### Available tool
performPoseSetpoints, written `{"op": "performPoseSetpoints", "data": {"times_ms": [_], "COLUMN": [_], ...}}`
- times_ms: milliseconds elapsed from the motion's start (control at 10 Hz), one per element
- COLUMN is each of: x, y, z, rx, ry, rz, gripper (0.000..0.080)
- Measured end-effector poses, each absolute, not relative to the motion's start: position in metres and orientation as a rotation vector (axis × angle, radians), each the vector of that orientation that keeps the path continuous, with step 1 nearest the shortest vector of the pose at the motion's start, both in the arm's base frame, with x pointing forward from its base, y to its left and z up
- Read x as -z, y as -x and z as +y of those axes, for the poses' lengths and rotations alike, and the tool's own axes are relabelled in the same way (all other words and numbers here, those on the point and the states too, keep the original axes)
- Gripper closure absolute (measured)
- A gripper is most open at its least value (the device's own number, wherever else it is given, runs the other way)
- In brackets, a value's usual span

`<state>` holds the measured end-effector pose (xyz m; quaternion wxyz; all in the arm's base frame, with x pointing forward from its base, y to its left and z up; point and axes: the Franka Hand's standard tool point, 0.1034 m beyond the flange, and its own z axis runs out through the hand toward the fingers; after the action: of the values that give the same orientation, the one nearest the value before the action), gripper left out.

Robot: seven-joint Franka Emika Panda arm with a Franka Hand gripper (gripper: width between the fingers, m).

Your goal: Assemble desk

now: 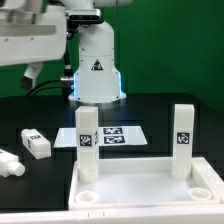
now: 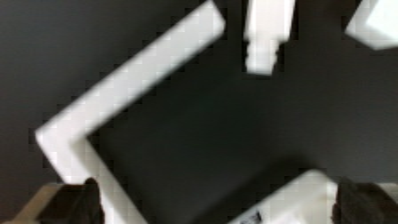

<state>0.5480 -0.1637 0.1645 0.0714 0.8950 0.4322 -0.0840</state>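
The desk's white rimmed tabletop [image 1: 140, 190] lies at the front of the exterior view, with round sockets at its near corners. Two white legs stand upright at its far corners, one [image 1: 88, 140] at the left and one [image 1: 183, 138] at the right, each bearing a square tag. Two more legs [image 1: 35, 143] [image 1: 8, 165] lie loose on the black table at the exterior view's left. In the wrist view my gripper [image 2: 217, 203] is open; its dark fingers [image 2: 71, 203] stand wide apart. Below them runs a blurred angled white strip [image 2: 134, 85], and a white leg-like piece [image 2: 263, 40] lies farther off.
The marker board [image 1: 112, 135] lies flat behind the tabletop. The white robot base [image 1: 97, 65] with its triangle logo stands at the back centre, and the arm [image 1: 30, 35] reaches across the exterior view's upper left. A green backdrop closes the back.
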Motion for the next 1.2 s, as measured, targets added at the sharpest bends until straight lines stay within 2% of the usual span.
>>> {"op": "performPoseSetpoints", "data": {"times_ms": [100, 500, 600, 800, 900, 1200], "x": [-0.158, -0.155, -0.140, -0.093, -0.088, -0.089], "y": [-0.547, -0.545, -0.532, -0.487, -0.481, -0.482], "z": [-0.161, -0.159, -0.156, -0.148, -0.146, -0.147], "rx": [0.262, 0.269, 0.264, 0.292, 0.303, 0.301], "ry": [-2.723, -2.718, -2.757, -2.794, -2.799, -2.797], "rz": [1.224, 1.239, 1.177, 1.155, 1.156, 1.158], "gripper": [0.0150, 0.0150, 0.0150, 0.0150, 0.0150, 0.0150]}}
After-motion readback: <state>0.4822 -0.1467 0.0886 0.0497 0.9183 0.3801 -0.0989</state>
